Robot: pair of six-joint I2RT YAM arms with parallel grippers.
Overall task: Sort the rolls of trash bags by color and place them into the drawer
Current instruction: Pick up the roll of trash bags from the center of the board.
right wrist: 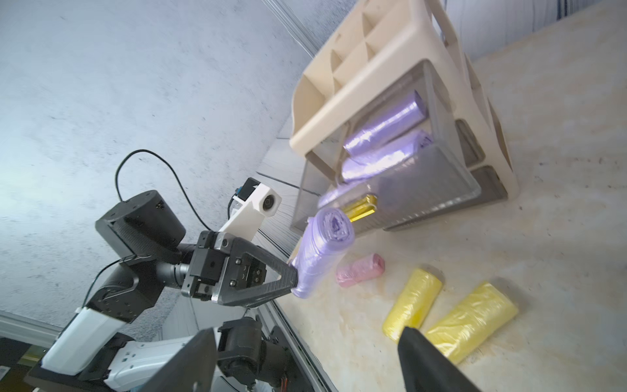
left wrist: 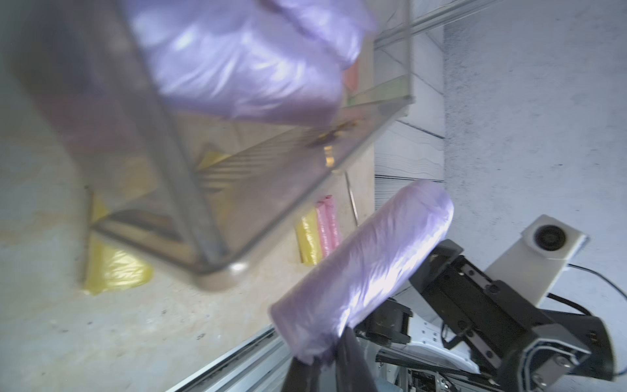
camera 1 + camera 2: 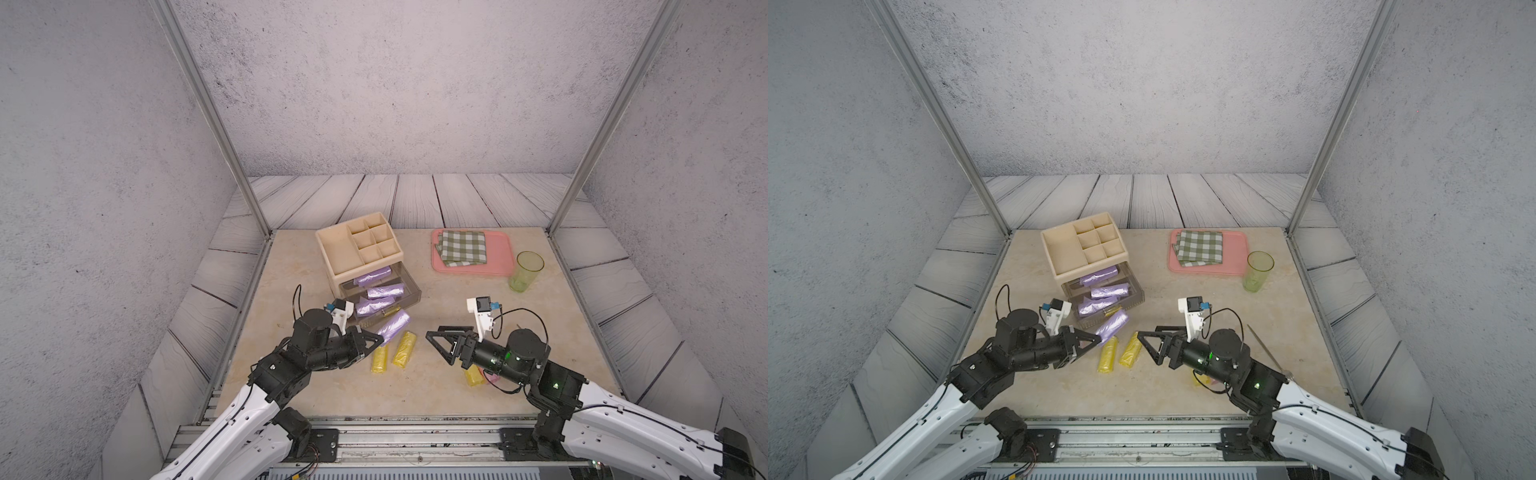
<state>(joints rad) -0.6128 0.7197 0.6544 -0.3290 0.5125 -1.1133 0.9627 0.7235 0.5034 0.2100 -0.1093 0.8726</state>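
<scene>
The left gripper point(image 2: 322, 359) sits nearest the lens in its wrist view, its jaws clamped on one end of a lilac roll point(image 2: 366, 264). In a top view that roll point(image 3: 394, 326) slants upward just in front of the drawer point(image 3: 412, 291), its free end close to the drawer's front wall and clear of the table. Three lilac rolls point(image 3: 385, 291) already lie side by side inside the drawer. The step in hand looks like the delivery of a fourth lilac roll.

The next move likely calls for handing the roll over to the right gripper, which closes on it as the left lets go. The grip on one end only may let the roll swing.

The right gripper point(image 3: 434, 332) hangs in front of the drawer and off to its right, jaws spread wide and empty. Two yellow rolls point(image 3: 405, 349) lie on the table in front of the drawer, and a pink roll point(image 1: 361, 269) lies near its front.

No brand, label or writing can be read anywhere; the drawer front shows only a gold handle point(image 1: 359, 207)
</scene>
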